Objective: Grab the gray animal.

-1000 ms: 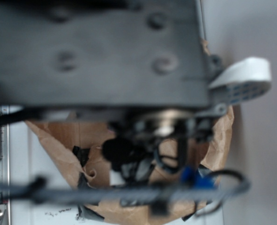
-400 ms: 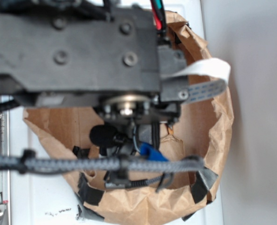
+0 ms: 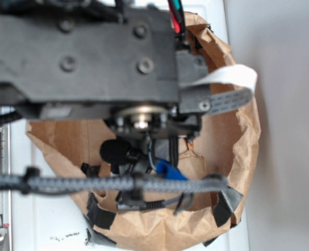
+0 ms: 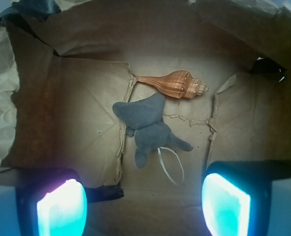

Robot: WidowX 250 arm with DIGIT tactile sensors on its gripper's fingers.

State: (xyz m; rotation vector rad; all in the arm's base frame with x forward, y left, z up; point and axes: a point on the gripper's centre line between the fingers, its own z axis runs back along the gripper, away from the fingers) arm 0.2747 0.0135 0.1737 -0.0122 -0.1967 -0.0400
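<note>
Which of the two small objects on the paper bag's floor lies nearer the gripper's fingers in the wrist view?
The gray animal. It lies just above the gap between the open gripper, while the orange-brown seashell lies beyond it, farther from the fingers.

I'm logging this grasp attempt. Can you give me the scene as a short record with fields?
container: brown paper bag, open top
target: gray animal, lying on the bag floor
string: white loop trailing from the toy
neighbour: orange-brown seashell, just beyond the toy's top
gripper: open, fingers above the toy, not touching
held: nothing
</note>
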